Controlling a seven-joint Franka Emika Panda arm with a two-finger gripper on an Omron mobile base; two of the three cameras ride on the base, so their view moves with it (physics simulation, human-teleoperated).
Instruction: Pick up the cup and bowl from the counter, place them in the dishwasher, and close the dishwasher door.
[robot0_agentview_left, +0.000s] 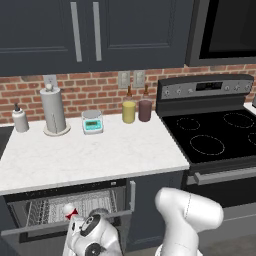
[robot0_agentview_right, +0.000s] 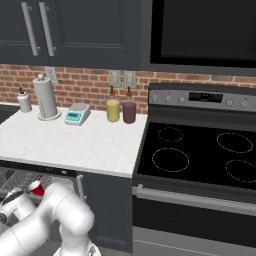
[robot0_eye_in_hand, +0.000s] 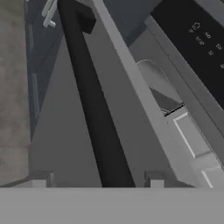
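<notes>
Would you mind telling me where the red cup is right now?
The cup sits in the dishwasher's wire rack below the counter: lower left in both base views, just above the robot's arm.

The cup (robot0_agentview_left: 68, 212), small and red with a white rim, is seen lying tilted on the light grey wire rack of the dishwasher (robot0_agentview_left: 50, 208), which is pulled out below the counter (robot0_agentview_left: 90, 152); from the right it (robot0_agentview_right: 36, 188) shows at the rack's near side. The white, faintly veined counter sits above dark cabinets. The dark grey dishwasher door (robot0_eye_in_hand: 65, 144), with a lighter rim, is seen close up and lowered. The bowl cannot be made out.
</notes>
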